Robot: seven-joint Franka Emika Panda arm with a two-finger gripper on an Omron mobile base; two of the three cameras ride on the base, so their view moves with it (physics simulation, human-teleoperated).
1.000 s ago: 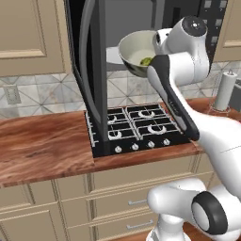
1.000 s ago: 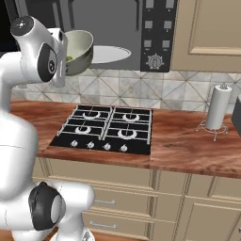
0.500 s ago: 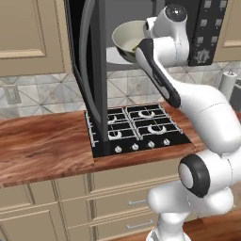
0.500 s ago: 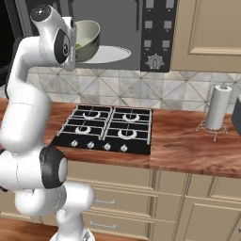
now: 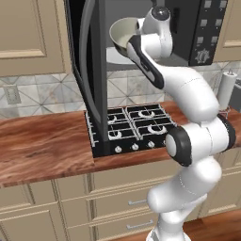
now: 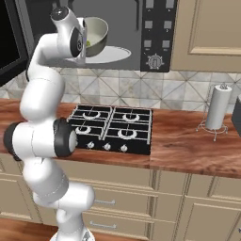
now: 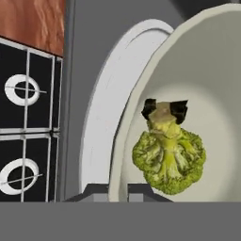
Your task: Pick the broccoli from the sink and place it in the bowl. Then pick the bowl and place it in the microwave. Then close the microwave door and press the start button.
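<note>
The bowl point(image 5: 123, 34) sits at the top middle of the left base view, up by the open microwave point(image 6: 117, 28), w/ the broccoli point(image 7: 169, 160) inside it. The claw point(image 7: 118, 194) looks clamped on the bowl's rim, tho it's hard to see. White plate point(image 7: 106, 117) sits just under.

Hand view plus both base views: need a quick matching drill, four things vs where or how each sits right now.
Things:
1. broccoli
2. bowl
3. microwave door
4. paper towel roll

States:
a. upright on the wooden counter, right of the stove
b. swung open
c. lying inside the bowl
d. held up at the microwave's mouth, over the white turntable plate

Pairs: 1-c, 2-d, 3-b, 4-a
</note>
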